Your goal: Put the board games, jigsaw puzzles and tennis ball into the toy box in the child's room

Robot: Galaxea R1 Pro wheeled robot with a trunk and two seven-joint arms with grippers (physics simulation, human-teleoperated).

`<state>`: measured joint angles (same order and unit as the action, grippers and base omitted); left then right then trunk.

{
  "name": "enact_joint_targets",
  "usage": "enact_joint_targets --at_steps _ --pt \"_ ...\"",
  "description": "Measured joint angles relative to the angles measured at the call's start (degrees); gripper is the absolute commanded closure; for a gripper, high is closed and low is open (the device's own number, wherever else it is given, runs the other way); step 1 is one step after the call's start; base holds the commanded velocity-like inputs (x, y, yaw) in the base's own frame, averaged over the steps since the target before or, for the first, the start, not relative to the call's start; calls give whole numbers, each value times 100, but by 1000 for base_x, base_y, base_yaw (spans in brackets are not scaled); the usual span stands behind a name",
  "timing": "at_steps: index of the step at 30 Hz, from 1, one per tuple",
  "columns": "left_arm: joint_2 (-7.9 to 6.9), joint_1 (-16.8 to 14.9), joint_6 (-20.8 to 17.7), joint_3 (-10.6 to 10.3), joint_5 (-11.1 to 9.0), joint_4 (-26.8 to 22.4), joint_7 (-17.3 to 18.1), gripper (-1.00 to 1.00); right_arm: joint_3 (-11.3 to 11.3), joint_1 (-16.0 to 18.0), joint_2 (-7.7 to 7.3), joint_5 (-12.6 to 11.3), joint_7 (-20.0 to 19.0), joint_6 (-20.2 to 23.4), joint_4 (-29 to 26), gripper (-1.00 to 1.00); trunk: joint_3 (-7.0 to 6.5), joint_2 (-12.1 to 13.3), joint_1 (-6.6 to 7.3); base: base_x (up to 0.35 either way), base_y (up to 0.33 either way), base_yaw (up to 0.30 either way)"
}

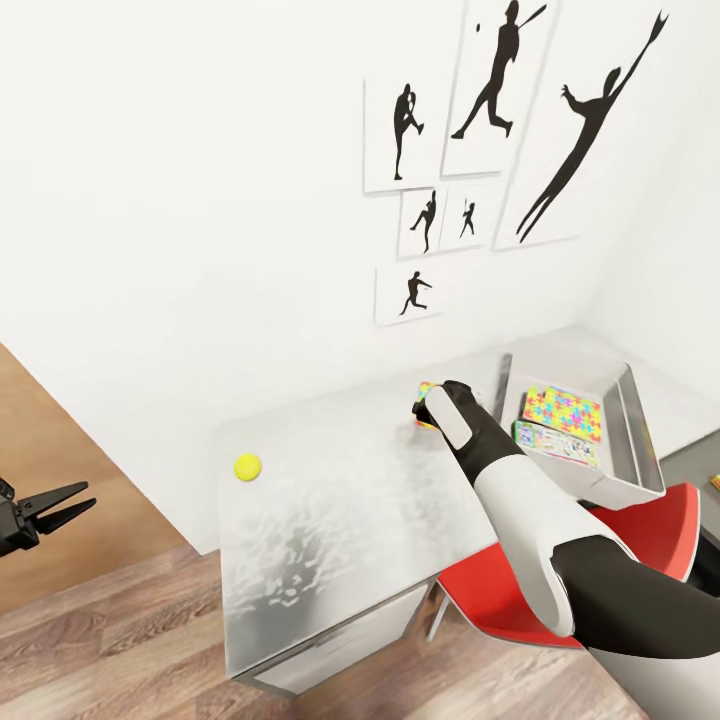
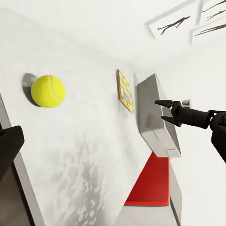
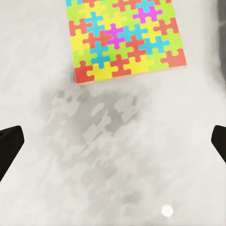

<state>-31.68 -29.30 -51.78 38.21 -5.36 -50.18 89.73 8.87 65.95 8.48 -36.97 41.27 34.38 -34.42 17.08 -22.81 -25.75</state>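
toy box [image 1: 640, 440] with seemingly one puzzle and one board game

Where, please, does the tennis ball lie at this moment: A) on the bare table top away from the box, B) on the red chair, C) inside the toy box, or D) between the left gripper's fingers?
A: the tennis ball rests on the table, apart from the toy box.

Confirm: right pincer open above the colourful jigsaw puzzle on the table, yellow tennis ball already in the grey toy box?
Not quite. The yellow tennis ball lies on the white table, apart from the grey toy box, as the head view shows. The rest holds: right pincer open above the colourful jigsaw puzzle.
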Motion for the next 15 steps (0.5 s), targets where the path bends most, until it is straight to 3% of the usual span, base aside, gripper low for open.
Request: enact_joint_targets --at_steps 6,15 --pt "3 -2 0 0 1 0 0 -100 0 0 0 -1 0 0 -2 -100 2 0 0 3 12 -57" --pt "6 -4 0 0 4 0 1 -100 0 -1 -2 -1 1 2 -2 -100 3 0 0 1 148 -224"
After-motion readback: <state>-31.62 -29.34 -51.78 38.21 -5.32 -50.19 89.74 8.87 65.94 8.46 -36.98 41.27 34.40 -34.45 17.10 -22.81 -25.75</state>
